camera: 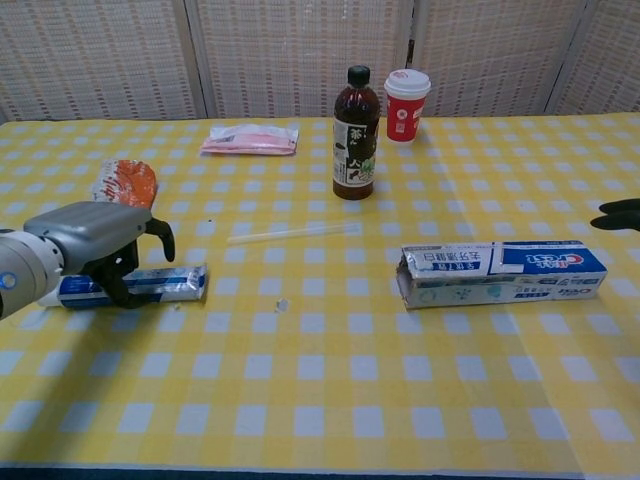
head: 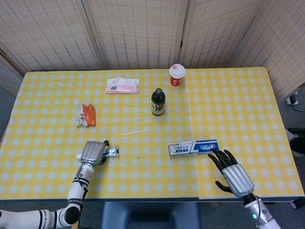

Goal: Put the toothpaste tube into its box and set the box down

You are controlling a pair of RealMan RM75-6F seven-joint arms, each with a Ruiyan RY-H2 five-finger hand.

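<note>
Toothpaste tube (camera: 140, 286) flat on table (head: 238, 105), under left robot hand (camera: 95, 245), fingers curled around it but not yet lifting. Box (camera: 500, 273) well apart, open end facing tube. Right robot hand (head: 233, 174) spread, empty, near box. Best to firm up mid-body grip, leaving one end free for insertion.

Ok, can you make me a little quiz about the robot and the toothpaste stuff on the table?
1. True or false: the toothpaste tube is already inside the toothpaste box.
2. Which hand is over the tube? A: left hand. B: right hand.
3. Fill in: the box's open end faces the ____ hand's side of the table.

Key: 1 false, the tube lies on the checked tablecloth, apart from the box. 2 A. 3 left.
</note>
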